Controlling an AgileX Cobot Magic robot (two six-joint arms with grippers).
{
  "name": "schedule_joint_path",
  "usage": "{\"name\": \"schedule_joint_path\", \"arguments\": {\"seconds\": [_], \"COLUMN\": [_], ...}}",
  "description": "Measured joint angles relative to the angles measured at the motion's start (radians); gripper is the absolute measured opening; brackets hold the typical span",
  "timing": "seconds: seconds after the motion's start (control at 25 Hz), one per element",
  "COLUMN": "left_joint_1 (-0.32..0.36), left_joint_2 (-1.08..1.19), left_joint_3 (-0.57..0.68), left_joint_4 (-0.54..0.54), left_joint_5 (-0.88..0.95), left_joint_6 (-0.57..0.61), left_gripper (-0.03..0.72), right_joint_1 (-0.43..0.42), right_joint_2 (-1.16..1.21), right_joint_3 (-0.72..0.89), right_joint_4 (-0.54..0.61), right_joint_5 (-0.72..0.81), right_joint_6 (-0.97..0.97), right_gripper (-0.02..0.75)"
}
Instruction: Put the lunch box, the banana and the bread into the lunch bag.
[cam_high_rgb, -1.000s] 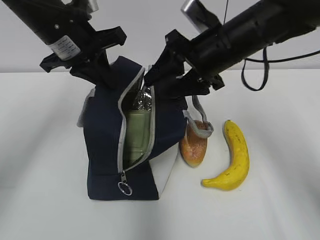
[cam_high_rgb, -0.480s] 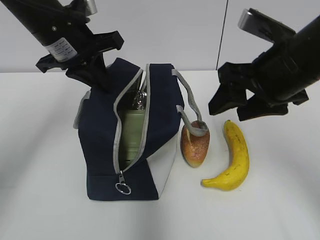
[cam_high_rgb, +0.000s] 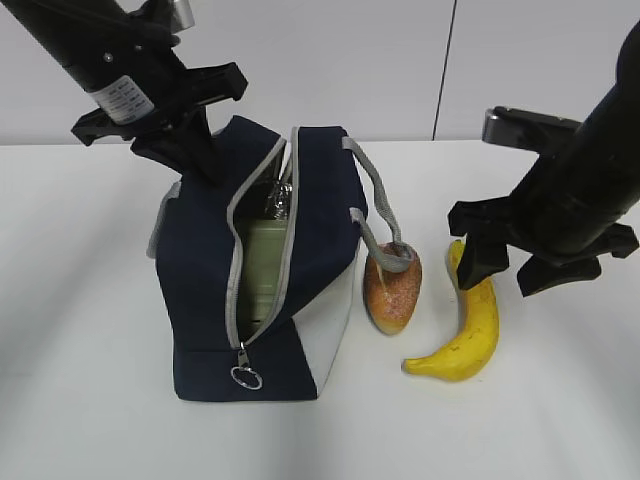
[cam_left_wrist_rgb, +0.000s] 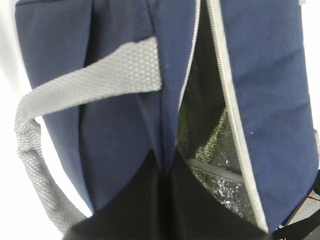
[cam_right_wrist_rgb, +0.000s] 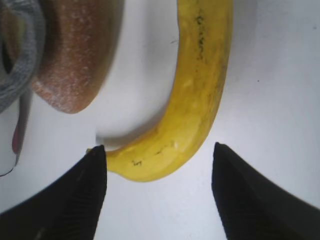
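Observation:
The navy lunch bag (cam_high_rgb: 205, 285) stands at centre-left with its zipper open. Through the gap shows the pale green lunch box (cam_high_rgb: 263, 268) inside. My left gripper (cam_high_rgb: 196, 158) is shut on the bag's left flap; in the left wrist view its jaws (cam_left_wrist_rgb: 167, 156) pinch the navy fabric (cam_left_wrist_rgb: 120, 125) beside the silver lining (cam_left_wrist_rgb: 210, 135). The bread (cam_high_rgb: 392, 288) leans against the bag's right side. The banana (cam_high_rgb: 474, 322) lies to its right. My right gripper (cam_high_rgb: 500, 280) hangs open over the banana's far end; the banana (cam_right_wrist_rgb: 200, 100) tip sits below its fingers (cam_right_wrist_rgb: 92, 187).
A grey handle loop (cam_high_rgb: 385, 245) drapes from the bag onto the bread (cam_right_wrist_rgb: 75, 55). The zipper's ring pull (cam_high_rgb: 249, 376) hangs at the bag's near bottom. White tabletop (cam_high_rgb: 560, 400) lies around everything.
My right arm has drawn out of the bag's opening and swung right and down over the banana. The bag's right flap has settled back. The left gripper has held still.

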Motion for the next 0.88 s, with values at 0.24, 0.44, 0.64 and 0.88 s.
{"name": "schedule_joint_path", "arguments": {"seconds": [0.24, 0.44, 0.64, 0.88], "left_joint_1": [0.0, 0.0, 0.0, 0.0], "left_joint_2": [0.0, 0.0, 0.0, 0.0], "left_joint_3": [0.0, 0.0, 0.0, 0.0], "left_joint_4": [0.0, 0.0, 0.0, 0.001], "left_joint_5": [0.0, 0.0, 0.001, 0.002], "left_joint_6": [0.0, 0.0, 0.0, 0.0], "left_gripper": [-0.003, -0.003, -0.003, -0.003], "right_joint_1": [0.0, 0.0, 0.0, 0.0], "right_joint_2": [0.126, 0.189, 0.247, 0.299], "right_joint_3": [0.0, 0.0, -0.03, -0.082], "right_joint_4": [-0.026, -0.049, -0.125, -0.147], "right_joint_5": [-0.077, -0.154, -0.159, -0.151], "right_joint_6": [0.04, 0.073, 0.12, 0.126], "right_gripper": [0.49, 0.49, 0.49, 0.49]}}
